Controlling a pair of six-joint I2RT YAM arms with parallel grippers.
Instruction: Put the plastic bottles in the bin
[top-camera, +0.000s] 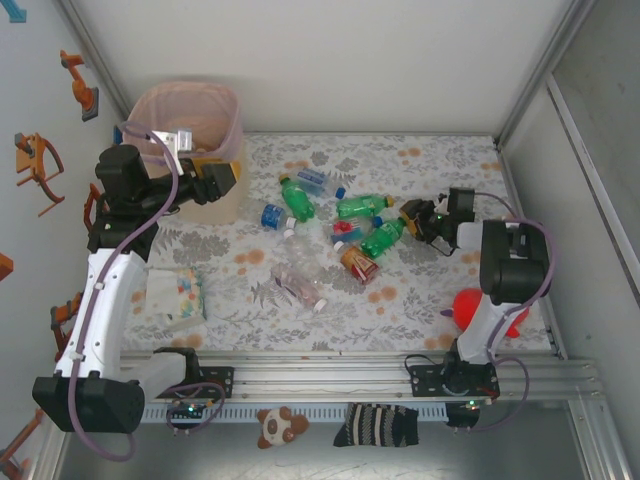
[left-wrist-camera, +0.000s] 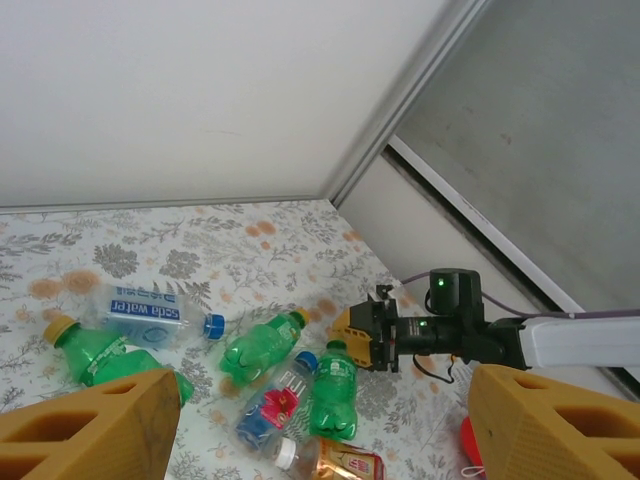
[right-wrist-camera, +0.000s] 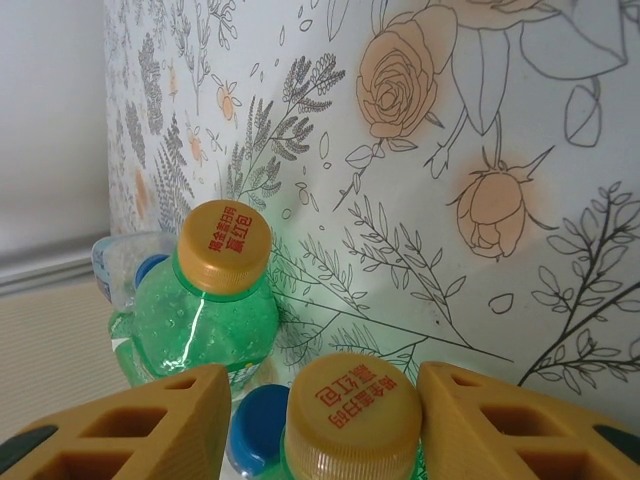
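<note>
Bottles (top-camera: 298, 198) look light, slick, crushable: grab stiff neck. R gripper (right-wrist-camera: 322, 385) open astride cap (right-wrist-camera: 352, 405) of green bottle (top-camera: 383, 238), well right of bin (top-camera: 150, 110); L gripper (left-wrist-camera: 324, 376) open, empty, by bin.

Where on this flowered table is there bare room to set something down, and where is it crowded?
Free: the far strip right of the bin; the near strip between the white box and the red toy. Crowded: the bottles mid-table.

Bin (top-camera: 230, 120) far-L corner; bottles (top-camera: 360, 207) centre, R of it; box (top-camera: 176, 295) near-L; plush toy (top-camera: 470, 305) near-R.
</note>
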